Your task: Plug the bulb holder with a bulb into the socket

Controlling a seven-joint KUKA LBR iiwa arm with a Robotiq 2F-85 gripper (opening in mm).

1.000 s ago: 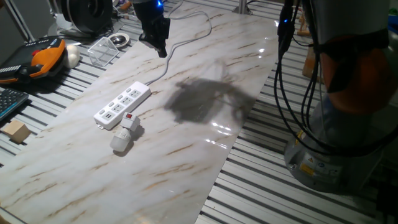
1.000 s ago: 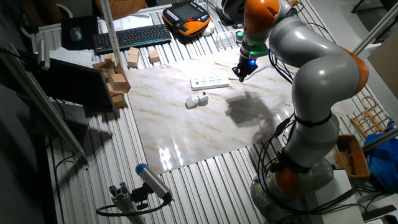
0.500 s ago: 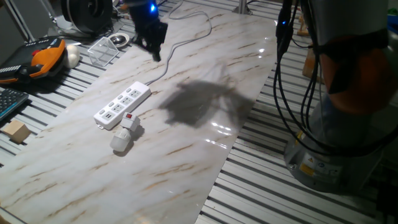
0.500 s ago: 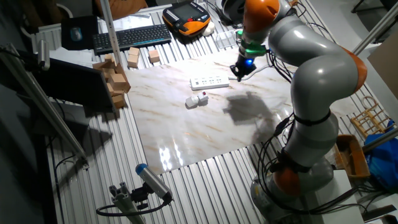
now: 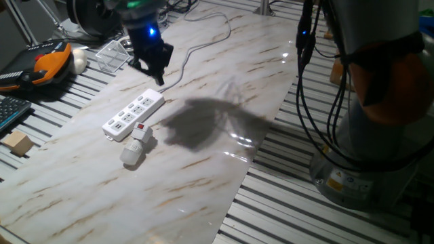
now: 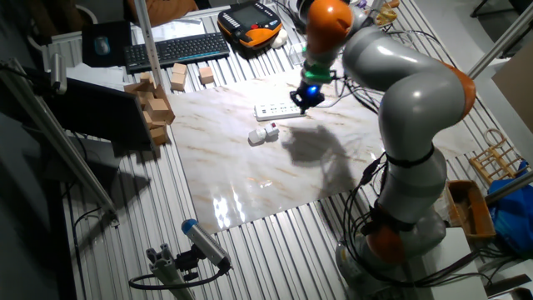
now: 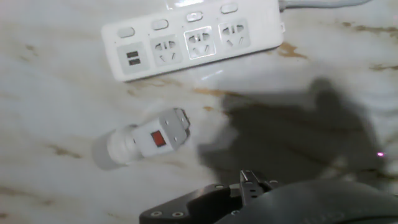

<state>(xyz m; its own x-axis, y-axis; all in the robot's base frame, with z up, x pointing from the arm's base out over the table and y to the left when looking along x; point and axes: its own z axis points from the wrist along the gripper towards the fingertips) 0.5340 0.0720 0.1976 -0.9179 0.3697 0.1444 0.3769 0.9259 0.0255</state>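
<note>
The socket, a white power strip (image 5: 133, 115), lies on the marble board with its grey cord (image 5: 203, 42) running to the back. It also shows in the other fixed view (image 6: 281, 110) and the hand view (image 7: 193, 38). The bulb holder (image 5: 141, 133) with a red switch lies on its side just in front of the strip, joined to the bulb (image 5: 130, 155). The hand view shows the holder (image 7: 163, 134) and the bulb (image 7: 112, 149), pins pointing right. My gripper (image 5: 156, 72) hovers above the strip's cord end, fingers together and empty. It also shows in the other fixed view (image 6: 298, 102) and the hand view (image 7: 249, 182).
An orange teach pendant (image 5: 47, 62), a clear plastic box (image 5: 112, 54) and a wooden block (image 5: 17, 144) lie off the board's left side. A keyboard (image 6: 176, 48) and stacked wooden blocks (image 6: 151, 110) stand further out. The robot base (image 5: 366, 135) and cables are to the right.
My gripper has moved left and lower, from above the cord toward the strip's cord end. Its shadow followed. The strip, holder and bulb have not moved.
</note>
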